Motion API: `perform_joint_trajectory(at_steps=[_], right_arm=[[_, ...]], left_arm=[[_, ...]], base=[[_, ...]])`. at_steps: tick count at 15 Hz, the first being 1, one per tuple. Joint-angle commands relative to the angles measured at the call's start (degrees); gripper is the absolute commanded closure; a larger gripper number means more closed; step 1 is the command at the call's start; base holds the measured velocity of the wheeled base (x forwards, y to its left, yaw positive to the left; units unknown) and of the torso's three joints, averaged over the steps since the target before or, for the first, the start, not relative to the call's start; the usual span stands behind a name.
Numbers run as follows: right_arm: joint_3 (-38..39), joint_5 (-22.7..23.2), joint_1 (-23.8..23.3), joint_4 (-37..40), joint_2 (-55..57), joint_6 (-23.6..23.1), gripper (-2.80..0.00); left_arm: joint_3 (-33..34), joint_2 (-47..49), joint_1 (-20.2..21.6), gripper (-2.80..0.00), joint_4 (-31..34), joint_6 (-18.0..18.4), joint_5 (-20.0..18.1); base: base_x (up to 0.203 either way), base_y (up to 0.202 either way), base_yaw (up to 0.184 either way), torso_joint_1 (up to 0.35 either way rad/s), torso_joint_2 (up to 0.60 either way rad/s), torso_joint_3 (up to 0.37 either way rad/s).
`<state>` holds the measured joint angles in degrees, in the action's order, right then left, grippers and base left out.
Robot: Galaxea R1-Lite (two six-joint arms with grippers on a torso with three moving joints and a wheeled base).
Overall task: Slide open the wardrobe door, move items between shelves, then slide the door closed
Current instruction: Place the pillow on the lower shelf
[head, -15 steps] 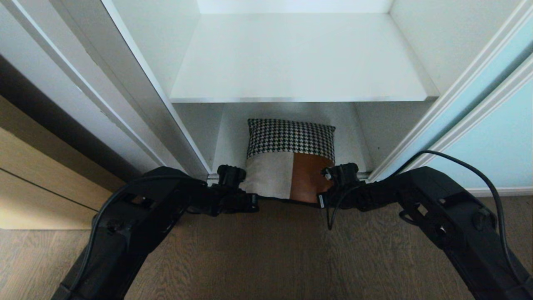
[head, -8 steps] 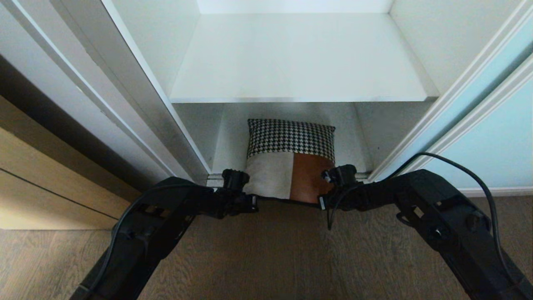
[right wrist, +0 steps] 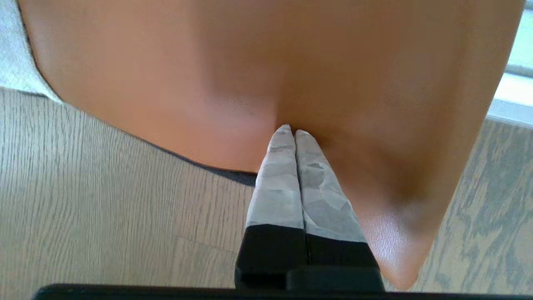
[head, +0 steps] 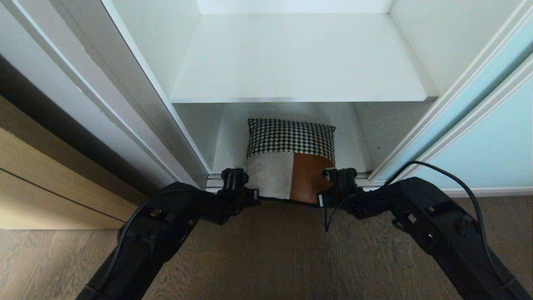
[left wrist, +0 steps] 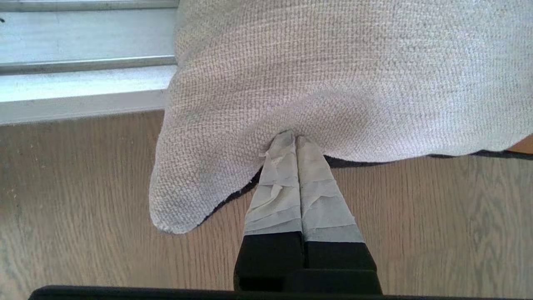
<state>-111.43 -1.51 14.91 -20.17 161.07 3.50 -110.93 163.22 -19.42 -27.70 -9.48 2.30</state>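
Cushion (head: 290, 160) is what is actually sitting in the wardrobe, not a clothing bundle: a houndstooth top band, a pale grey woven panel (left wrist: 333, 75) and a tan-brown leather-like panel (right wrist: 270, 66). Its far end is lying under the upper shelf (head: 297, 62), and its near edge is partly hiding behind both wrists. It is resting on the bottom shelf (head: 231, 143), its long axis running front to back, the near edge hanging out over the metal door track (left wrist: 79, 83) onto the wood floor (head: 275, 254). The left gripper (left wrist: 295, 139) is pinching the grey panel's near edge, fingers pressed together on the fabric; the right gripper (right wrist: 291, 130) is likewise clamping the brown panel's edge. In the head view the fingertips themselves are not showing. The sliding wardrobe door (head: 495, 146) is standing slid aside to the right, cut off by the frame; a wardrobe side frame (head: 137, 100) is flanking the left.
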Motion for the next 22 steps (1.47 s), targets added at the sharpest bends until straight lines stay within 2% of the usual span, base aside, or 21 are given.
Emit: perform_joint_trajectory(at_steps=[1, 16, 22], right_arm=[[-0.01, 0.02, 0.03, -0.75, 0.39, 0.02, 0.0], [-0.01, 1.16, -0.23, -0.83, -0.15, 0.02, 0.0], [-0.01, 1.34, -0.23, -0.83, -0.32, 0.02, 0.0]], left_arm=[[0.02, 0.78, 0.08, 0.0, -1.13, -0.1, -0.02], [0.28, 0.26, 0.08, 0.0, 0.73, -0.01, 0.07], [0.28, 0.91, 0.08, 0.0, -2.42, 0.08, 0.77]], base=[[0.0, 0.0, 0.0, 0.0, 0.0, 0.0], [0.0, 0.0, 0.0, 0.0, 0.0, 0.0], [0.172, 0.0, 0.0, 0.0, 0.0, 0.002]])
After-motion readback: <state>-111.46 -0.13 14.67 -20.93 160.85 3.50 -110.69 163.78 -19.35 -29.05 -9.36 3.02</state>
